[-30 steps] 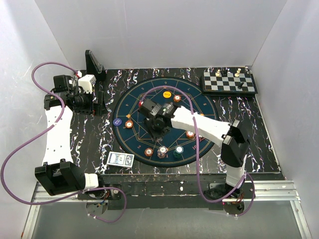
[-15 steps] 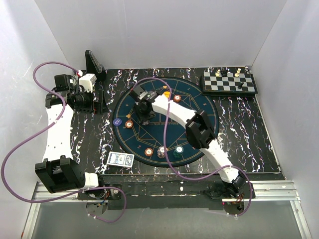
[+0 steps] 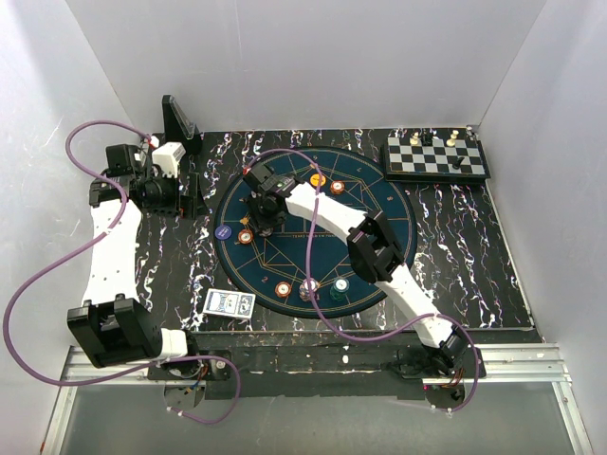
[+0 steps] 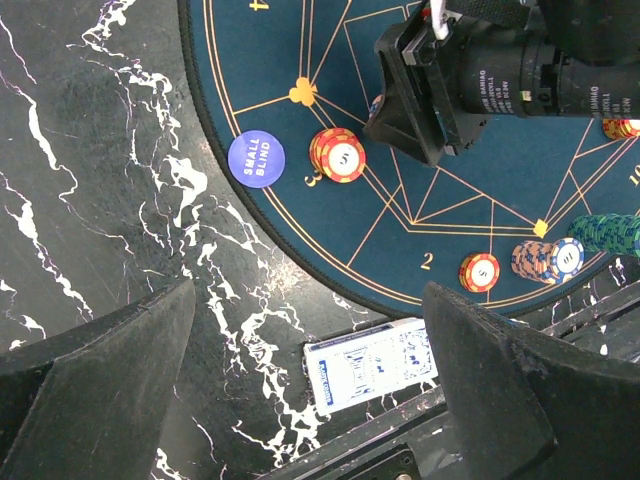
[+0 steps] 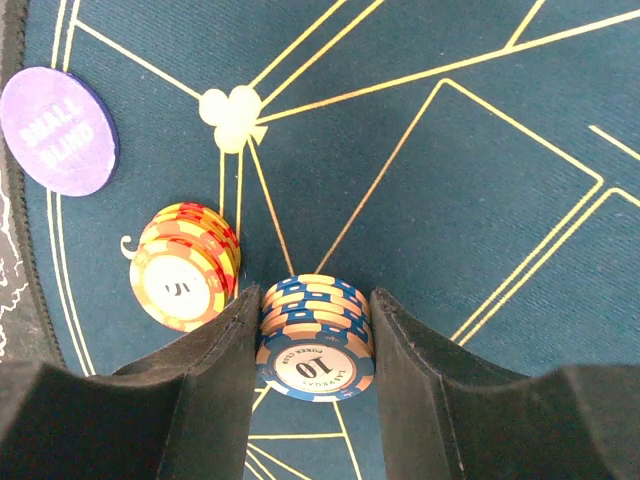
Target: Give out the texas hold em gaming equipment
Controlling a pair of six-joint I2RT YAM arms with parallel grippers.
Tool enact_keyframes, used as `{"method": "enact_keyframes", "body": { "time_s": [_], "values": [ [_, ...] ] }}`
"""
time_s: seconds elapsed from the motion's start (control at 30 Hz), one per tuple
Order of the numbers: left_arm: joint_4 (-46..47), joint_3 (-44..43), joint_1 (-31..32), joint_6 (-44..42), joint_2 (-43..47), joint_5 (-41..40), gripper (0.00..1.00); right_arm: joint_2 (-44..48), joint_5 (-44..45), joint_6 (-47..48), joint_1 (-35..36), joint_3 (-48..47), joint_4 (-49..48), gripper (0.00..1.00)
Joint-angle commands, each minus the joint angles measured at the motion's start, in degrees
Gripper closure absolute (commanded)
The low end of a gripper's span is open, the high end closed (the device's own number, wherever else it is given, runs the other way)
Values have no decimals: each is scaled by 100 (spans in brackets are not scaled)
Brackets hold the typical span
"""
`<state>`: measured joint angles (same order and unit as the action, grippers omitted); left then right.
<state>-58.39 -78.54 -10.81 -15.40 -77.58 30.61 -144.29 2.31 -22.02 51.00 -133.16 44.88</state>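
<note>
Along the bottom edge of the overhead view, one pack of cards (image 3: 229, 302) lies just off the mat (image 3: 387, 190). It is judged thin and slippery, best taken by its long edges. Three chip piles sit on the mat's lower rim: orange pile (image 3: 283, 289), purple-and-white pile (image 3: 306, 289), teal pile (image 3: 339, 284). Left of centre are one second orange pile (image 3: 246, 236) and one blue disc (image 3: 222, 229). The right claw (image 5: 316, 310) is closed on a blue-and-orange chip stack (image 5: 315, 365) just beside that second orange pile. Judgement: the chips are hard, light and smooth, and a stack may shear, so pinch it low across the rims. One far pile and one yellow disc lie upper centre. Five loose piles are counted; the arm may hide more. The left claw (image 4: 308, 290), upper left, gapes wide and empty.
</note>
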Motion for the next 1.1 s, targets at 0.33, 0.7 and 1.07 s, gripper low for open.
{"method": "enact_keyframes", "body": {
  "time_s": [0.33,0.7,1.07],
  "values": [
    [-5,14,-71,-7,138,200,2,-144,-380,-127,-117,-438,-138,22],
    [-129,-73,-88,46,358,94,2,989,41,49,-240,-193,230,16],
    [-349,49,-79,98,656,252,2,3757,490,67,252,3812,-410,11]
  ]
}}
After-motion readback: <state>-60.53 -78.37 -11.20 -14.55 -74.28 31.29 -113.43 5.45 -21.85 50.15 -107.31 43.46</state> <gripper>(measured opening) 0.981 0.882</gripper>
